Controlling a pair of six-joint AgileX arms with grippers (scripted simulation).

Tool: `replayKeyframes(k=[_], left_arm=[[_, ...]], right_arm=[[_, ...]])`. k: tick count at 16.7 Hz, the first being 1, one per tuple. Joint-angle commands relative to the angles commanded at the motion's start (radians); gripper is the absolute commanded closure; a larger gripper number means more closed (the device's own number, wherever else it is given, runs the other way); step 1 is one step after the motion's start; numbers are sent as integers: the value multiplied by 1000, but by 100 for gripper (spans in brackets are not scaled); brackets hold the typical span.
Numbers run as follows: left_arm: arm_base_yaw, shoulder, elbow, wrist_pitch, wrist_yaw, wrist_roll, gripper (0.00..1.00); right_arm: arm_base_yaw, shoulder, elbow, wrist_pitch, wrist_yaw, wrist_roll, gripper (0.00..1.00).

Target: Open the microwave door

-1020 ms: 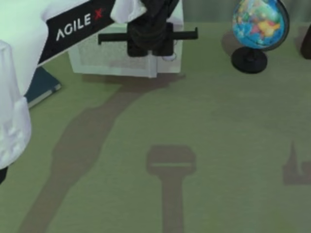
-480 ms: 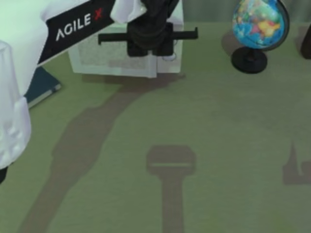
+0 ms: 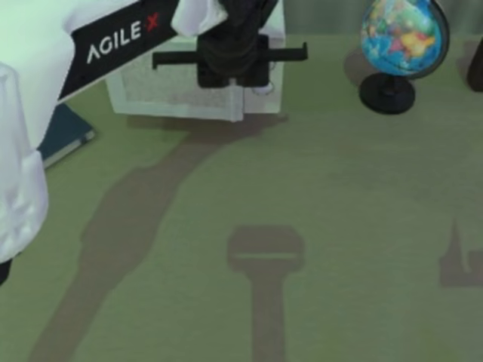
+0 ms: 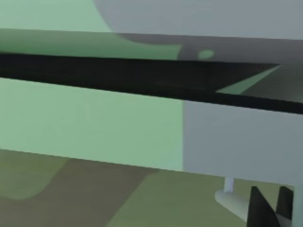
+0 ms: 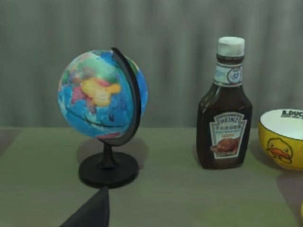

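Left gripper (image 3: 230, 72) is set against the microwave door (image 3: 177, 94) at the upper centre of the top view; whether it is clenched cannot be told. The door's edge looks slightly ajar on the microwave (image 3: 196, 83). An outward swinging pull is called for next.

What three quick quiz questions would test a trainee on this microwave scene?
1. True or false: in the top view, the globe stands to the left of the microwave.
2. In the right wrist view, what stands between the globe and the yellow bowl? A: a mug. B: a brown sauce bottle. C: a book.
3. Which arm's tool is at the microwave door?
Key: 1 false, it stands to the right; 2 B; 3 the left tool.
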Motion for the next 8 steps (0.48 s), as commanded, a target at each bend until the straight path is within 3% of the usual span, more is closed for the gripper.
replayKeyframes(k=[8], left_arm=[[-5, -6, -17, 11, 9, 5, 100]], right_arm=[[0, 0, 0, 0, 0, 0, 0]])
